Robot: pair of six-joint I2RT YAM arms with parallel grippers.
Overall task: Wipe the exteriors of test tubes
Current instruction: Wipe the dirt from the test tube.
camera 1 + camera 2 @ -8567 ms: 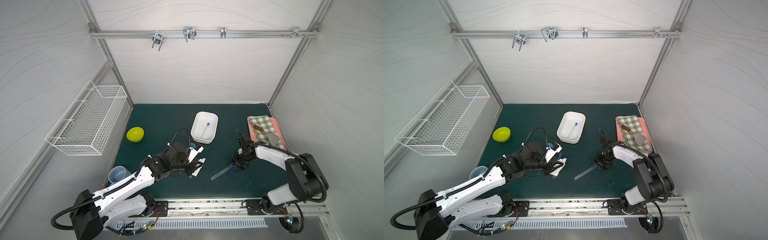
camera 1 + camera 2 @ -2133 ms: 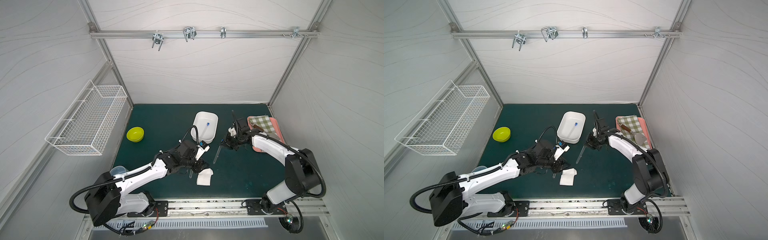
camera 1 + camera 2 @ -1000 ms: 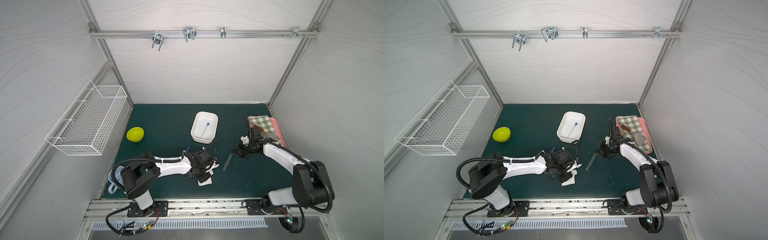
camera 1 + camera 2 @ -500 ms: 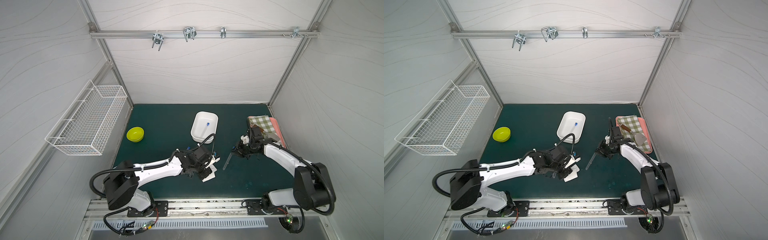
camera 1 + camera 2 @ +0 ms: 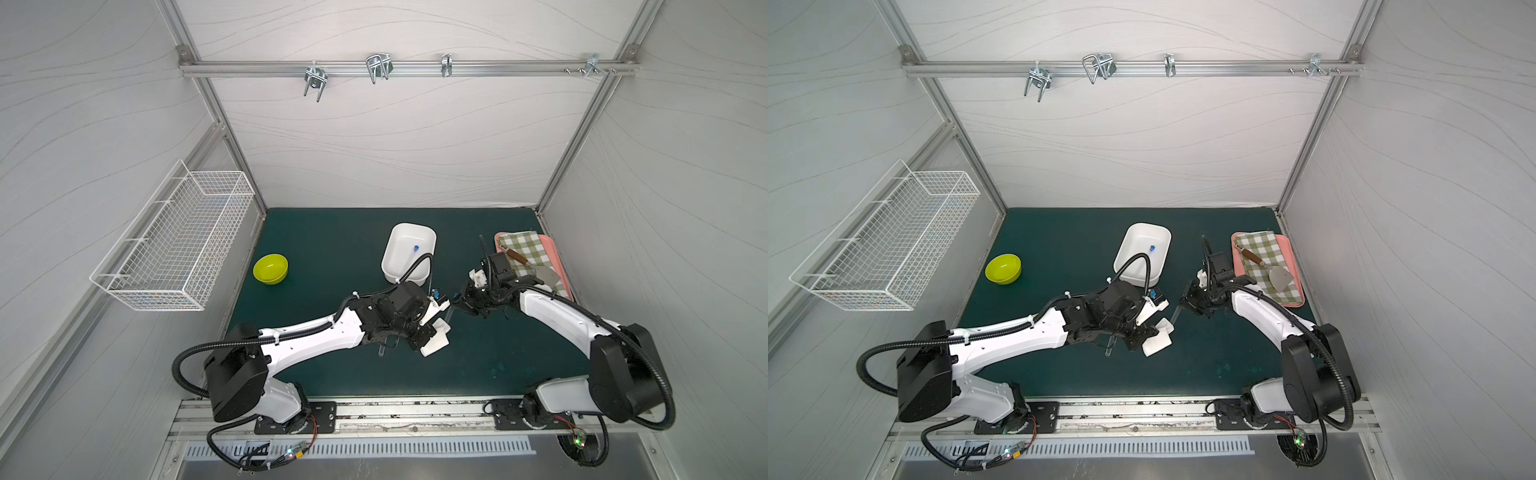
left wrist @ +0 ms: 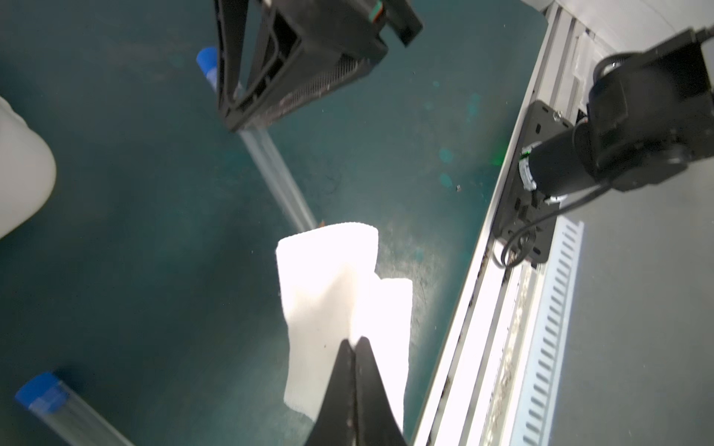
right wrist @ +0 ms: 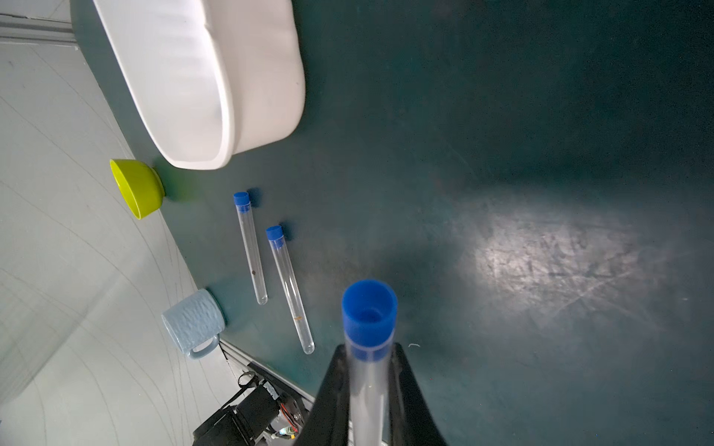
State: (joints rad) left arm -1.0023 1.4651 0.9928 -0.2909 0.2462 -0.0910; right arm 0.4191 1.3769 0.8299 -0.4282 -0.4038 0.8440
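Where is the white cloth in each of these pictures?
A top view: cloth mid-mat at the left arm's tip, nearer the camera than the tub.
A top view: same spot, tub behind it.
Left wrist: centre, pinched in the shut left tool; tub at the edge.
Right wrist: not in it; tub shows.
Shared landmark: the white tub.

The capless tip of the held test tube point(image 6: 276, 173) is lost at the edge of the white cloth point(image 6: 328, 278), a second test tube point(image 6: 65, 419) lies blurred and cut off by the left wrist view's edge, and in the right wrist view the held tube's length runs blurred out of frame.
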